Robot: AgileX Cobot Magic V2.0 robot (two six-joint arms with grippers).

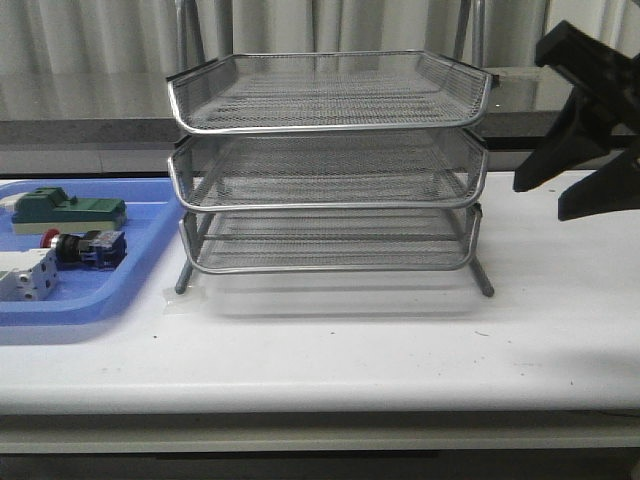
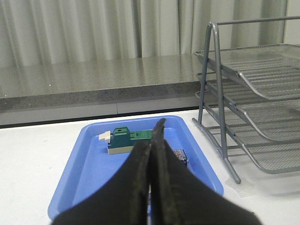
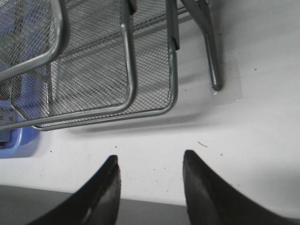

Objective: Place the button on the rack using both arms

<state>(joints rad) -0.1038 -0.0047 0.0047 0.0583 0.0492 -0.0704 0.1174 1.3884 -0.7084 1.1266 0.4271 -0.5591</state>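
White tabletop [image 1: 400,340] runs bare across the front, and everything of interest sits further back on it. Nearest on the left is the blue tray [image 1: 90,300], a shallow dish that keeps the small parts together. The button [image 1: 85,247] lies on its side in it, red cap pointing left, wedged between the white part [image 1: 25,275] in front and the green part [image 1: 68,209] behind.

The left gripper [image 2: 151,154] hangs just short of that tray, fingers pressed together with nothing between them. In the left wrist view its tips cover most of the button, so only a dark corner peeps out; the button seems to lie straight ahead of the fingers and a little below, though I can't judge the gap well. I'd say the fingers must spread before any pickup.

Further in, the rack [image 1: 330,120] stands square at the table's middle, its three mesh tiers holding nothing that I can see. The feet appear to be taped down, probably to stop it sliding.

Off to the right, the right gripper [image 3: 150,171] moves above the table by the rack's near right corner, fingers parted and holding nothing, well away from the button. It looks set to receive the part or steady a tier.
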